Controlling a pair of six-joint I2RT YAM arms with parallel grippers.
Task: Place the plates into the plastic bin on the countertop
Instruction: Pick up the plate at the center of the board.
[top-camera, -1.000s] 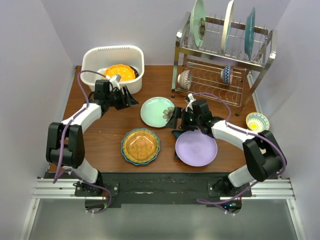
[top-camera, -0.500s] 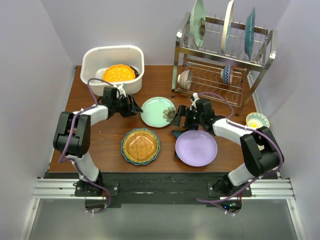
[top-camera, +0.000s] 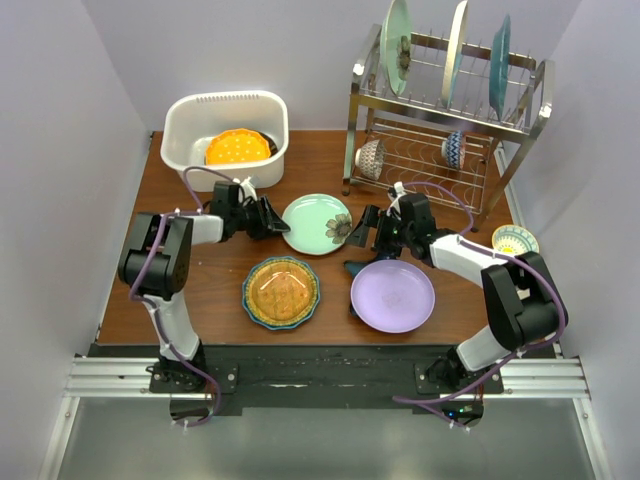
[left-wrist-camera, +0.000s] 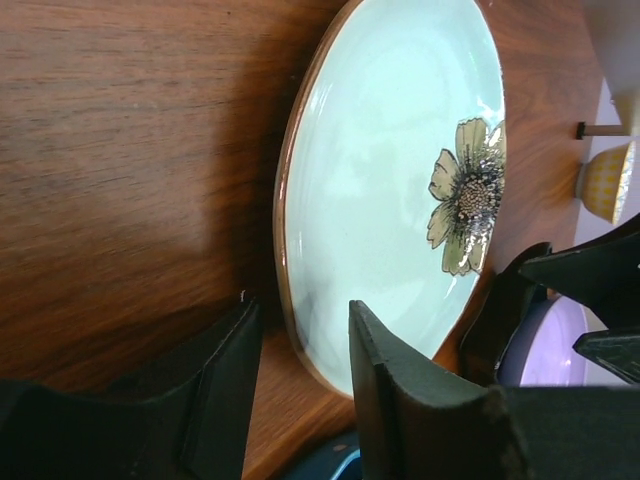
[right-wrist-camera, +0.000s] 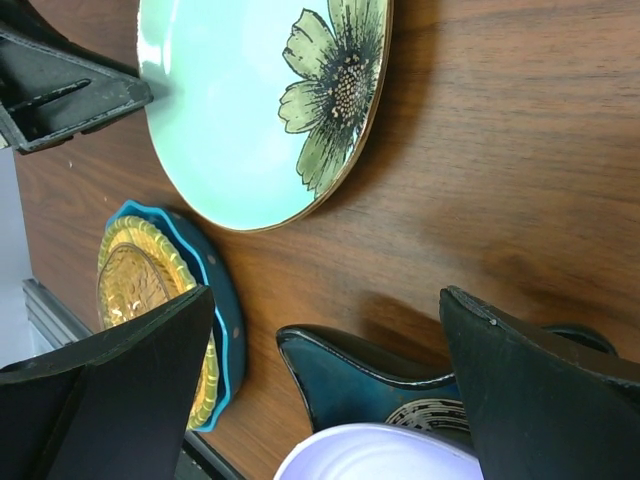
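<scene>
Here we found the left gripper (left-wrist-camera: 300, 322) low at the left edge of the mint-green flower plate (left-wrist-camera: 390, 180), its jaws part-way apart. One finger was over the plate's face and the other outside on the wood. The rim ran between them with a gap showing on each side, so nothing was clamped. The right gripper (right-wrist-camera: 325, 293) stood wide and held nothing. It hung just right of the same plate, above the point of a dark blue star-shaped plate (right-wrist-camera: 370, 385) that poked out from under the lavender plate (top-camera: 392, 297).

The flower plate lay flat on the countertop (top-camera: 210, 290) mid-table. The amber plate with the blue-green rim (top-camera: 281, 292) was nearer, and the plastic bin (top-camera: 180, 130) sat at the far left with an orange dotted plate (top-camera: 238, 147) inside it. More plates stood in the wire dish rack (top-camera: 520, 110) at the far right.

We judged the step to be the pickup of the flower plate. Next the left jaws would need to pinch its rim firmly, since a glazed edge may slip. Then would come a lift and a carry far-left over the bin wall.
</scene>
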